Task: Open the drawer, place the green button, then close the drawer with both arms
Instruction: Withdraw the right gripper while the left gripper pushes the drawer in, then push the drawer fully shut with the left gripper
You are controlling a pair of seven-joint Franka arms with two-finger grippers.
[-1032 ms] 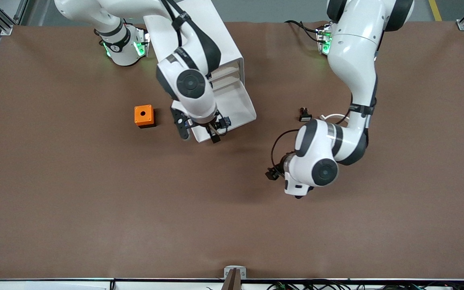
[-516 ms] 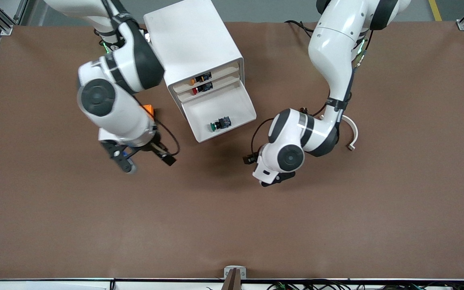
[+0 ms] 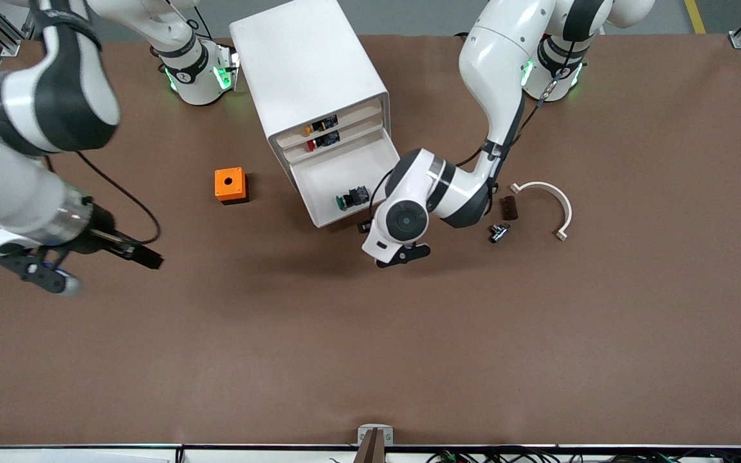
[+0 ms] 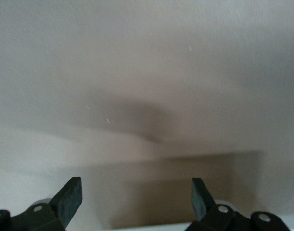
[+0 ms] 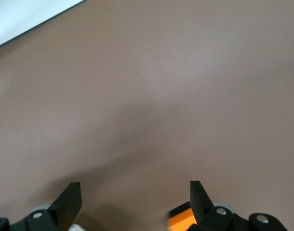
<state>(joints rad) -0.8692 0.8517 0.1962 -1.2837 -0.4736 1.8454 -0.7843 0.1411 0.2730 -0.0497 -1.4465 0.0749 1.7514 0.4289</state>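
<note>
While the button (image 3: 347, 199) lies in the open drawer (image 3: 378, 163) — both grippers empty.

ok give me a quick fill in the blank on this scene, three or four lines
1. The green-capped button lies inside the open ____.
2. The cabinet is coloured ____.
3. The box with a round hole is coloured ____.
4. Both the left claw and the right claw are ____.

Missing words: drawer; white; orange; open
</note>
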